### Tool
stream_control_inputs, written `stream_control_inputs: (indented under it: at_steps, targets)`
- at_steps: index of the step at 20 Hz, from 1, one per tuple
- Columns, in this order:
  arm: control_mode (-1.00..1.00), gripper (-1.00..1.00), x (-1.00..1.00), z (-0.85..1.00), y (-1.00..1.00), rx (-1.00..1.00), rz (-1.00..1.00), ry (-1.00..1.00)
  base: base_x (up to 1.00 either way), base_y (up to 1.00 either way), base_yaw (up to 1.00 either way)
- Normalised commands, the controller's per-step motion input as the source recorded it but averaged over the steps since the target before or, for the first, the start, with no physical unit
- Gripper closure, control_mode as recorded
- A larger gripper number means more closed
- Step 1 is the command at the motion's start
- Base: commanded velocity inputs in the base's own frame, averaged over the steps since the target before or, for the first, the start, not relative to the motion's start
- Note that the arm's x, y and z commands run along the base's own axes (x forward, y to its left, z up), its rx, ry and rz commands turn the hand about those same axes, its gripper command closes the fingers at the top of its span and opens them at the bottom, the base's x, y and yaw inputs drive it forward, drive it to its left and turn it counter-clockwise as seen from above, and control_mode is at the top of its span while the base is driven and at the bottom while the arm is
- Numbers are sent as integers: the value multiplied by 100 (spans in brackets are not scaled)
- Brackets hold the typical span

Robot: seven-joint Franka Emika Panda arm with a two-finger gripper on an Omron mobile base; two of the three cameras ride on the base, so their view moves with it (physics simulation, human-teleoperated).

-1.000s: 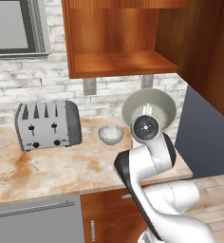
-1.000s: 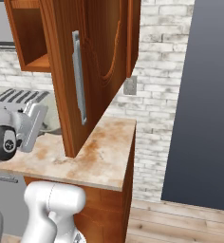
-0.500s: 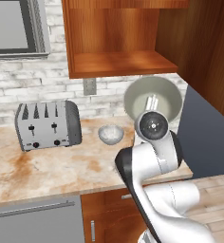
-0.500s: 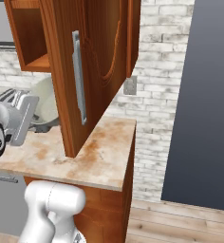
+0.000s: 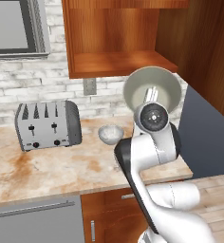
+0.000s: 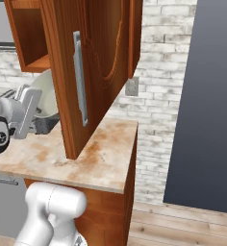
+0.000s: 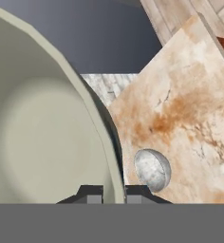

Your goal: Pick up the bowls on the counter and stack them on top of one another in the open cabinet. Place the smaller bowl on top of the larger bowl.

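Note:
My gripper (image 5: 151,96) is shut on the rim of the larger bowl (image 5: 153,90), which hangs tilted on its side above the counter (image 5: 61,166), its pale grey-green inside facing the base. It is just below and in front of the open cabinet's shelf (image 5: 118,61). In the hand view the bowl's wall (image 7: 42,133) runs between my two fingertips (image 7: 92,195). The smaller bowl (image 5: 110,134), plain whitish-grey, sits upright on the counter left of and below the held bowl; it also shows as a small bowl (image 7: 153,169) on the marble.
A silver toaster (image 5: 47,124) stands at the back left of the counter. The cabinet's open door (image 6: 86,72) with a metal handle juts out over the counter's right end. A dark grey panel (image 5: 204,137) borders the counter on the right.
The arm has lifted the larger bowl up from just above the counter toward the cabinet shelf. The smaller bowl and toaster have stayed put.

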Motion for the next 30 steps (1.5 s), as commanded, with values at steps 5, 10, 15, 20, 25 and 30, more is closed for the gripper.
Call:
stream_control_inputs:
  at_steps: [5, 10, 15, 20, 25, 30]
  targets:
    - [-100, 100, 19, 31, 4, 0, 0, -2, 0, 0, 0]
    - [-100, 100, 15, 30, 2, 0, 0, -4, 0, 0, 0]
    - [-100, 100, 33, 26, 6, 0, 0, -2, 0, 0, 0]
    - [-100, 100, 33, 22, 11, 0, -1, -1, 0, 0, 0]
    - [-100, 100, 31, 15, 8, 3, 1, -4, 0, 0, 0]
    - [-100, 100, 35, 7, -2, 7, 7, -1, 0, 0, 0]
